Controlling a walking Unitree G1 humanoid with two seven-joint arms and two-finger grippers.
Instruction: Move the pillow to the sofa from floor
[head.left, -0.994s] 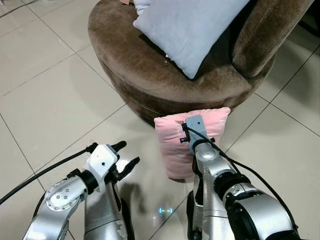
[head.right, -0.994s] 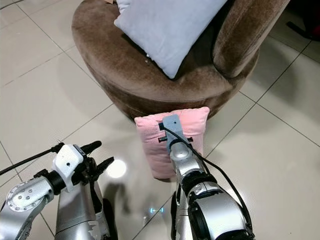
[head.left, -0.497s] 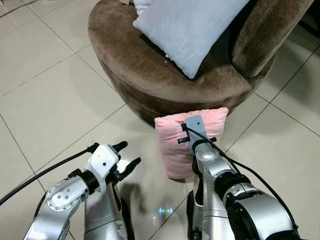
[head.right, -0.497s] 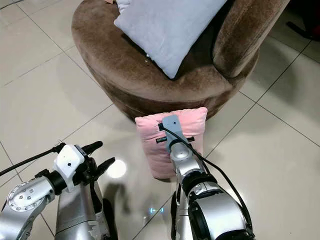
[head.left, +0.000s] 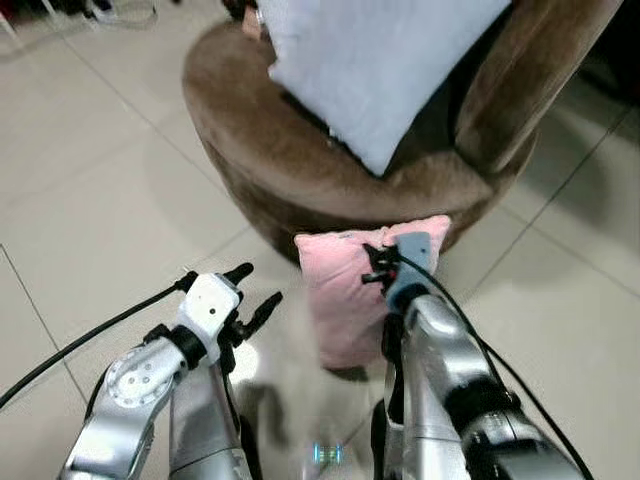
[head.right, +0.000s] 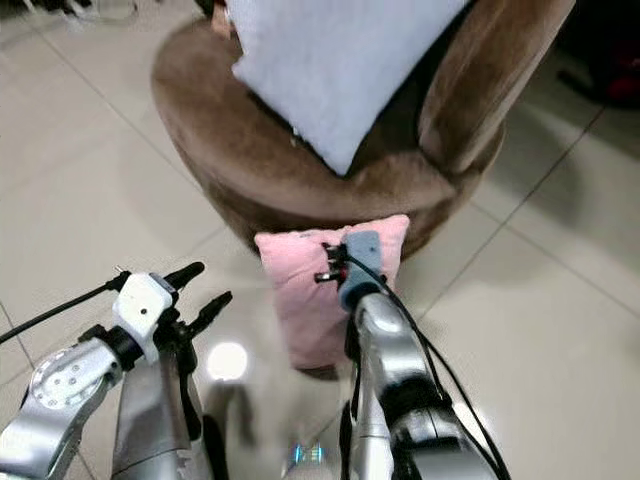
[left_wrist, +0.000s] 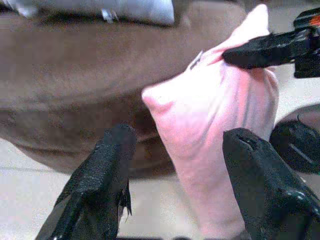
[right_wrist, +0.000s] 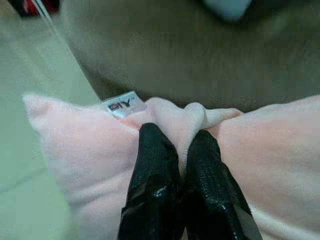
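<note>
Your camera has tilted and blurred since a second ago. Your left gripper (left_wrist: 175, 165) hangs spread apart beside the pink pillow (head.left: 350, 290), while your right gripper (right_wrist: 172, 165) pinches its top edge; it stands before the brown sofa (head.left: 270, 160).
</note>
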